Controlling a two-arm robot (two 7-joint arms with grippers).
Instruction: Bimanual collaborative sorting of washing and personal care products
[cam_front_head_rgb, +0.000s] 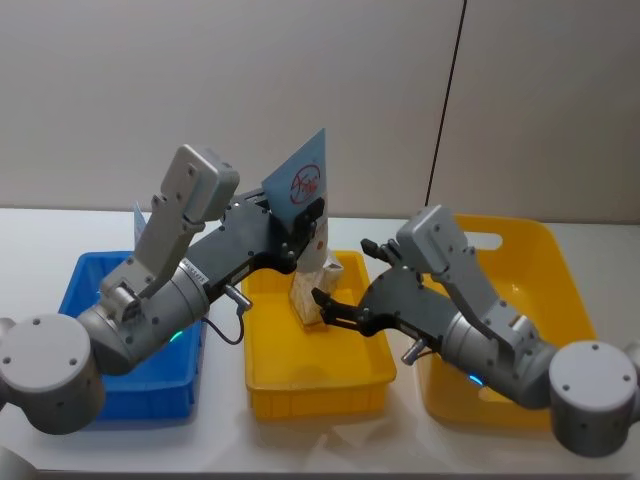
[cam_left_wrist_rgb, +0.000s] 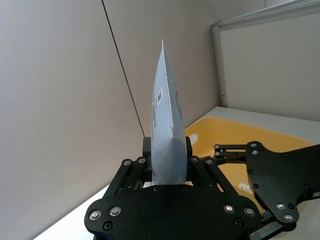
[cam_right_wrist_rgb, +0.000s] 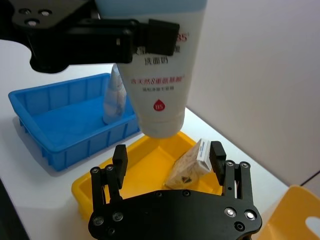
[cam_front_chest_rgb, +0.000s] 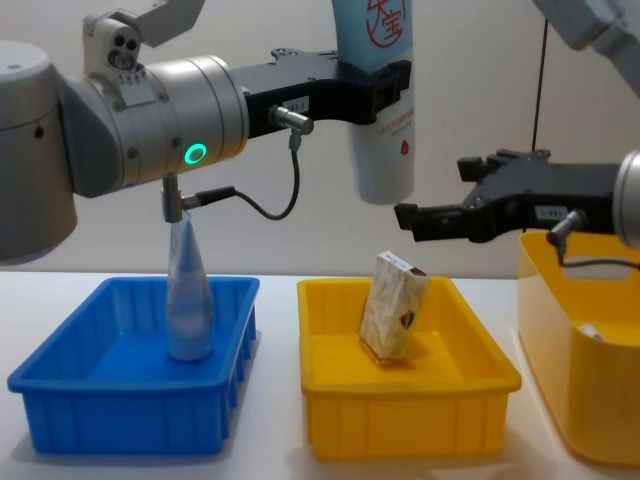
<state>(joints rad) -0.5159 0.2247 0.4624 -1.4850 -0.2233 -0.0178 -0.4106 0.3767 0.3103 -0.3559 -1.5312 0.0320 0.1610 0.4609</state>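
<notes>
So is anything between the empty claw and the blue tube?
Nothing: in the chest view, bare air separates the open right gripper from the tube held by the left gripper.

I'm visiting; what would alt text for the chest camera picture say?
The left gripper holds a pale-blue tube, cap down, above a yellow tray where a marbled pack leans. The right gripper hangs open just to the tube's right; a clear bottle stands in the blue tray.

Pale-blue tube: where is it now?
Chest view, top centre: the pale-blue tube hangs cap-down, clamped in the left gripper, above the middle yellow tray and its marbled pack; the open right gripper is just to its right.
</notes>
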